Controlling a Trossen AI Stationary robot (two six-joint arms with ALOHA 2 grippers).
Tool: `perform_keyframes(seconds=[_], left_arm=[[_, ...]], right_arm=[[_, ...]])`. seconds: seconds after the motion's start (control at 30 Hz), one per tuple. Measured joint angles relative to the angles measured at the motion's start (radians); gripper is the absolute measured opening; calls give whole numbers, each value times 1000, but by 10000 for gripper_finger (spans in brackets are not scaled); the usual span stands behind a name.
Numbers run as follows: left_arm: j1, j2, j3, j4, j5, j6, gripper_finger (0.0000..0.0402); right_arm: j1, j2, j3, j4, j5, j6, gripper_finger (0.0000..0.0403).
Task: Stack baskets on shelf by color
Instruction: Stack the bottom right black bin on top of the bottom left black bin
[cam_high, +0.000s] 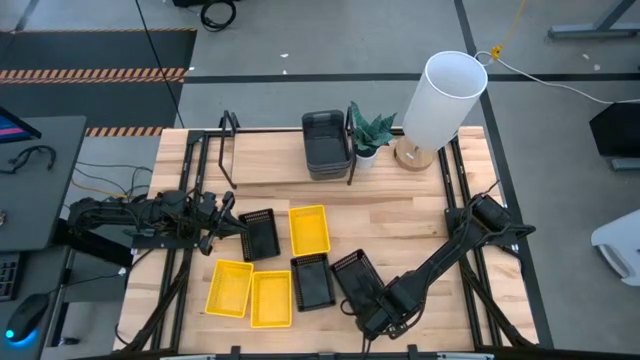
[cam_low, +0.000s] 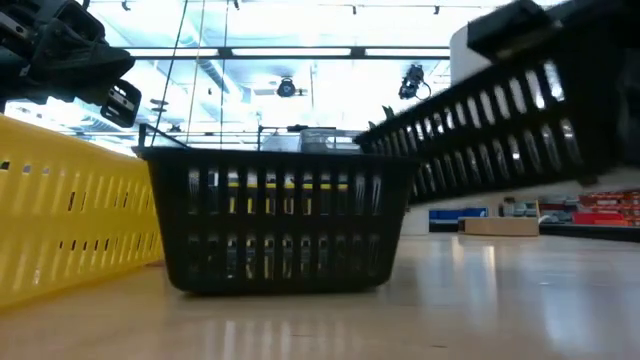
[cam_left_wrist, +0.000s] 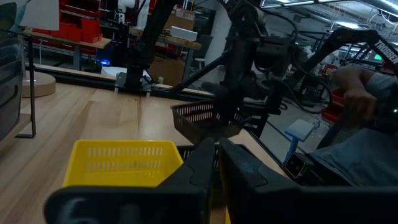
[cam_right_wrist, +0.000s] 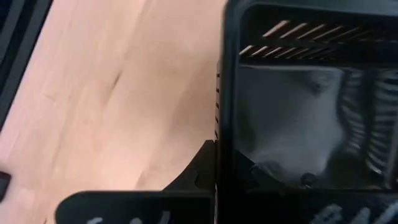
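Note:
A stack of dark grey baskets (cam_high: 325, 145) stands on the shelf (cam_high: 270, 160) at the table's far side. Three yellow baskets (cam_high: 309, 229) (cam_high: 230, 288) (cam_high: 271, 298) and two black mesh baskets (cam_high: 260, 235) (cam_high: 312, 282) rest on their bottoms on the table. My right gripper (cam_high: 376, 318) is shut on a third black mesh basket (cam_high: 356, 275) near the table's near edge. In the low view this basket (cam_low: 500, 110) hangs tilted above the table. My left gripper (cam_high: 228, 222) waits shut at the left, beside a black basket, with nothing in it. My right gripper pinches the black mesh basket's wall (cam_right_wrist: 221, 124) at its near end, coming from above and pointing down. One finger (cam_right_wrist: 196, 171) shows outside the wall; the other shows inside it. The basket is lifted clear of the table and tilted, its held end higher.
A potted plant (cam_high: 368, 135) and a white lamp (cam_high: 440, 100) stand at the shelf's right end. A person's hand (cam_left_wrist: 357, 93) and sleeve show beyond the table's near side. Bare wood lies at the near right (cam_high: 480, 300).

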Motion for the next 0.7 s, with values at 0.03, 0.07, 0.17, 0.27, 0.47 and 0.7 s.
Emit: perform_keyframes(seconds=[0.03,0.07,0.17,0.27,0.47,0.7], left_arm=[[0,0,0,0,0,0,34],[0,0,0,0,0,0,35],[0,0,0,0,0,0,36],[0,0,0,0,0,0,32],[0,0,0,0,0,0,26],[0,0,0,0,0,0,29]], right_arm=[[0,0,14,-21,8,8,5],[0,0,27,-40,10,17,5],[-4,0,68,-93,11,42,5],[-5,0,106,-106,22,52,5],[-15,0,155,-86,53,75,4],[-42,0,156,20,56,77,4]])
